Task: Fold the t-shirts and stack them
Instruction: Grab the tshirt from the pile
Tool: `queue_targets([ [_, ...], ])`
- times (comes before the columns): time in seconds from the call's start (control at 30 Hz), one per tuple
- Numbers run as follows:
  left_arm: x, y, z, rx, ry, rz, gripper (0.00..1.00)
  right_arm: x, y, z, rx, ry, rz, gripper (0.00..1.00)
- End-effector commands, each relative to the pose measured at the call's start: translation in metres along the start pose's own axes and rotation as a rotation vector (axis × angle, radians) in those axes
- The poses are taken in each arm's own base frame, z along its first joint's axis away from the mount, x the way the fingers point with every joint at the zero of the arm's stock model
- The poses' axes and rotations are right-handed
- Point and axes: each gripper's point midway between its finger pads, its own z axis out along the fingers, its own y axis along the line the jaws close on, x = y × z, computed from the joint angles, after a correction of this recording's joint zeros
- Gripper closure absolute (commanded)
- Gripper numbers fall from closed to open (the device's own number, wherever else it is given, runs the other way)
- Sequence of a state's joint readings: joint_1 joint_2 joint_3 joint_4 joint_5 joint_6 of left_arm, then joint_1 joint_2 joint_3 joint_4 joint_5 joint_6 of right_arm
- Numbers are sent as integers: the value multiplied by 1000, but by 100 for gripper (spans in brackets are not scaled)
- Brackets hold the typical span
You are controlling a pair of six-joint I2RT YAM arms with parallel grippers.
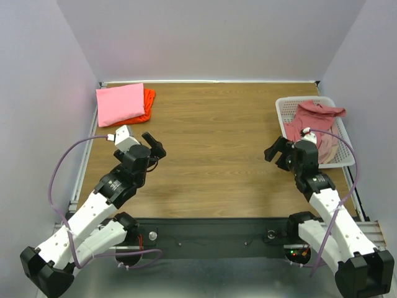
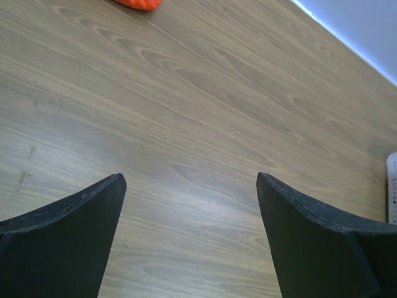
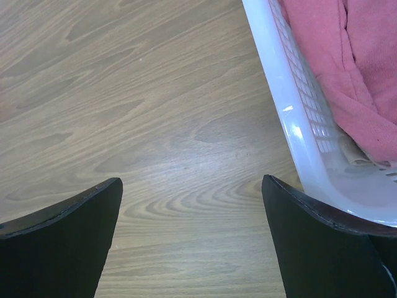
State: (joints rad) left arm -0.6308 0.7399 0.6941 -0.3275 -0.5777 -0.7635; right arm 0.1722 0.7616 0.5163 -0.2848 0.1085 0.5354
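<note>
— Nearest, two arms (image 1: 93, 214): left hand (image 1: 156, 146) and right hand (image 1: 276, 153), both spread wide, empty.
— Wooden surface (image 1: 217, 167), pale walls (image 1: 217, 37)?
— Yes. Far left, bright pink t-shirt (image 1: 121, 104) atop orange-red t-shirt (image 1: 149, 99). Far right, one white basket (image 1: 280, 110); rose t-shirts (image 1: 313, 117) heaped inside, number unclear.

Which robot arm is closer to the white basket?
Right. The right arm's fingers sit just beside the basket; the left arm's fingers are across the table, near the folded pink shirt.

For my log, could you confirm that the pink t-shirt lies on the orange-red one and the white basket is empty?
Not quite: the white mesh basket holds crumpled dusty-rose t-shirts, as the top external view shows. The pink t-shirt does lie on the orange-red one.
</note>
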Motion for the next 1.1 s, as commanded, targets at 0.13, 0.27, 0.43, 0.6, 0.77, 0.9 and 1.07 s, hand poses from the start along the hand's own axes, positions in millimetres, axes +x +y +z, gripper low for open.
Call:
queue_targets([
  [0.13,-10,9,-3,-7,-72,-68,2,-70,46,-9,-89,-118,6,0],
  [0.27,-8,10,-1,-23,-66,-58,1,-113,28,2,134,-196,83,0],
  [0.43,-4,11,3,-38,-53,-40,1,-137,8,47,315,-145,95,0],
  [0.6,1,9,6,-34,-36,-26,1,-170,-45,94,446,-123,219,0],
  [0.77,1,9,6,-36,-36,-23,2,-198,-91,119,562,-155,254,0],
  [0.9,-2,8,5,-27,-46,-32,1,-215,-108,149,595,-145,223,3],
  [1.07,-4,9,4,-26,-58,-32,1,-230,-126,181,630,-156,224,11],
])
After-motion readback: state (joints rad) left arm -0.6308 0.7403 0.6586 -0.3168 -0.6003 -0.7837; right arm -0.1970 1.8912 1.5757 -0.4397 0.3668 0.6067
